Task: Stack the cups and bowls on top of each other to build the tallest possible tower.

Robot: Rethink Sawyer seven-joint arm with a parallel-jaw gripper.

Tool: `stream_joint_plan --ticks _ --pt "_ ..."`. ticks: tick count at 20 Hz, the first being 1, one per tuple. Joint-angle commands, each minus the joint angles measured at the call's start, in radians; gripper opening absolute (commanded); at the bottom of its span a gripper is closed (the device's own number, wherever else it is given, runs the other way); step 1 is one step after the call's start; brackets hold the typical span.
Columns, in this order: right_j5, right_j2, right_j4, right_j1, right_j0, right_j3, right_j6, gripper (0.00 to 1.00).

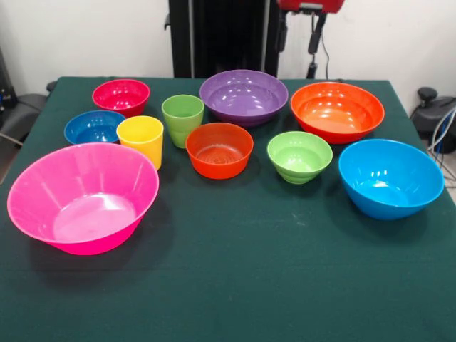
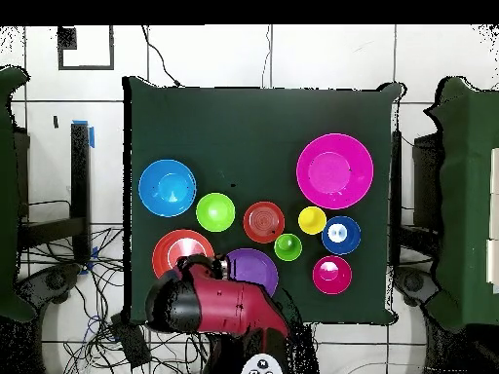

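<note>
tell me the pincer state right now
Pincer: open. Its fingers show, drawn back by the purple bowl; nothing is held.

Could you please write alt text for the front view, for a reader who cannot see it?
Ten separate, unstacked plastic dishes stand upright on a dark green table: a big pink bowl nearest, a yellow cup and green cup behind it, a light blue bowl on the right. Purple, orange and smaller bowls fill the space between.
</note>
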Motion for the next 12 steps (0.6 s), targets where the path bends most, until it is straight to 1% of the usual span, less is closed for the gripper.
stream_joint_plan --ticks 1,5,6,7,10,12 --pt "-0.091 0.016 -0.057 0.135 0.007 -0.051 0.134 1.00" --pt "-0.112 -0.002 -0.048 0.211 0.023 -0.113 0.127 1.00" --pt "-0.143 -0.002 -0.042 0.245 0.023 -0.123 0.134 1.00" --pt "-0.156 -0.004 -0.035 0.261 0.028 -0.131 0.142 1.00" --pt "-0.245 0.005 -0.023 0.345 0.023 -0.144 0.164 1.00" --pt "-0.272 0.007 -0.014 0.385 0.029 -0.165 0.167 1.00"
